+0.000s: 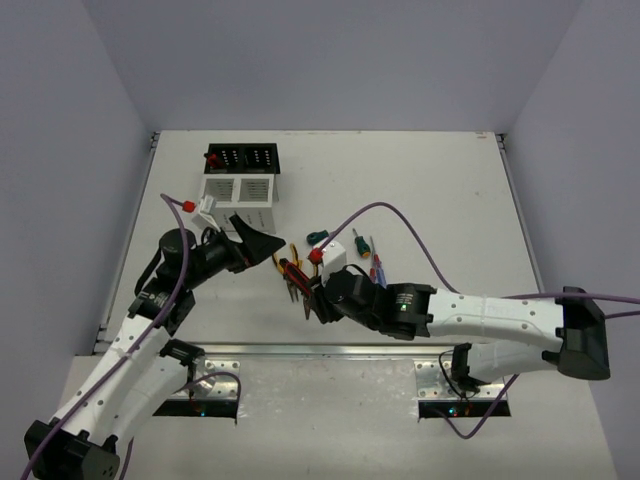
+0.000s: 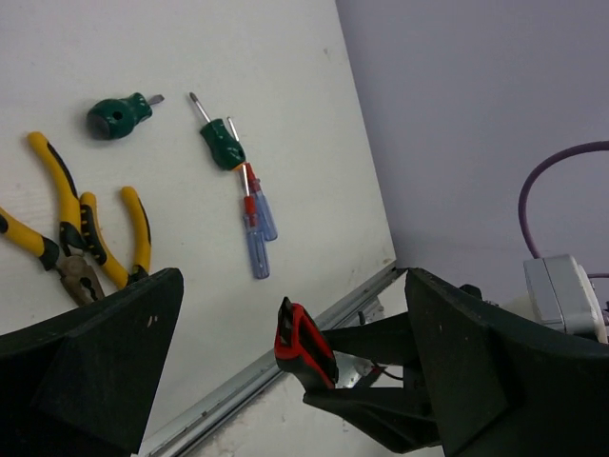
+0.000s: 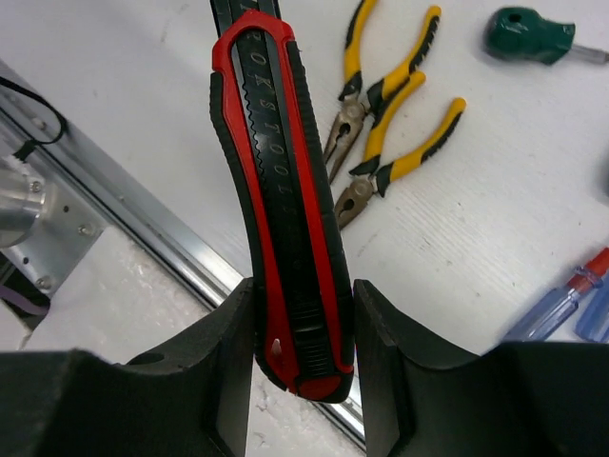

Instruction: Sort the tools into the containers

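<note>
1. Right gripper point(image 3: 303, 357): fingers clamped on 1 end of the red-and-black cutters point(image 3: 285, 190). The cutters are held above the table, close to the metal rail point(image 1: 330, 349) on the near edge.
2. Left gripper point(image 1: 262, 238): jaws wide apart, nothing between them. It sits just left of the loose tools, on the near side of the white bin.
3. Containers: white slotted bin point(image 1: 238, 190) and black perforated bin point(image 1: 242, 158) stand touching, the black one on the far side. Both are in the far-left part of the table point(image 1: 430, 170), near its left edge. A red-topped tool point(image 1: 214, 158) stands in the black bin's left compartment.
4. Loose tools, mid-table:
   - 2 yellow-handled pliers point(image 3: 354, 109) lie side by side, handles crossing.
   - 1 stubby green screwdriver point(image 2: 119, 114) lies on their far side.
   - 1 longer green screwdriver point(image 2: 221, 143) lies to the right.
   - 2 slim blue-handled screwdrivers point(image 2: 257, 238) touch each other, just near of the longer green one.
5. Open room: bare tabletop runs from the tool cluster to the far and right edges.
6. In the way: the left gripper lies between the held cutters and the bins. A purple cable point(image 1: 400, 212) arcs over the table just right of the screwdrivers.
</note>
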You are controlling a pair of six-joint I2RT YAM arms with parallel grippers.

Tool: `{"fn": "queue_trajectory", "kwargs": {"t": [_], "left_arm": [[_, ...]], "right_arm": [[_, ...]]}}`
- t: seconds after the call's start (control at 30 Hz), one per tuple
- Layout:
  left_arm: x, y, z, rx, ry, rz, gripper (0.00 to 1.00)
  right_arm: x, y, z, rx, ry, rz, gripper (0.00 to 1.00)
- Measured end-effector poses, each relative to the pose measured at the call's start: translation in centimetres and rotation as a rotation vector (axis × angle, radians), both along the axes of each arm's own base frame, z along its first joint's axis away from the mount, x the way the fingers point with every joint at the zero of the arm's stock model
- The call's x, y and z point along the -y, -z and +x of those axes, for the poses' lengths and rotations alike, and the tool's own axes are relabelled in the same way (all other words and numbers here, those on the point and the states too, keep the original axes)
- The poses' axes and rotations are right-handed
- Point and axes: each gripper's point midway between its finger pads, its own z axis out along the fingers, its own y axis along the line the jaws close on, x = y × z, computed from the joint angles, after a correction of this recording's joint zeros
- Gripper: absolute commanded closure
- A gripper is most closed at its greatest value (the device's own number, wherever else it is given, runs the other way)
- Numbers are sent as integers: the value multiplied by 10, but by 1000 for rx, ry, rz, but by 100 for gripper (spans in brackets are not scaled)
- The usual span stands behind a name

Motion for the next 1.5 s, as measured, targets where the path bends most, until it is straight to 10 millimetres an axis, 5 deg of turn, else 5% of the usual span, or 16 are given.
{"fn": "queue_trajectory", "kwargs": {"t": [0.13,0.33,0.5,0.6,0.7,0.8,0.87,0.9,1.03,1.2,1.5], "left_arm": [[3,-8,0,12,5,-47,4],[12,-11,-7,37,55,-110,25],[18,-11,-15,43,108,-138,50],[20,-15,-17,61,128,-147,93],[21,-19,-18,81,140,-148,100],[21,-16,-16,70,140,-127,100],[20,-14,-12,55,127,-92,100],[18,-13,-8,48,112,-66,100],[2,-9,30,-3,-29,90,100],[-38,-23,91,-16,-247,321,100],[-159,-70,209,-23,-731,506,100]], "right_arm": [[-13,-20,-3,59,-55,59,100],[-32,-46,1,114,-90,122,100],[-58,-70,10,152,-95,164,100],[-64,-78,14,165,-85,176,100],[-66,-78,18,175,-75,162,98],[-66,-76,20,175,-63,152,58],[-64,-73,22,162,-41,147,15],[-63,-72,25,153,-24,134,2],[-47,-60,38,104,78,60,1],[5,-45,33,53,185,-24,1],[94,-60,7,47,261,73,1]]}}
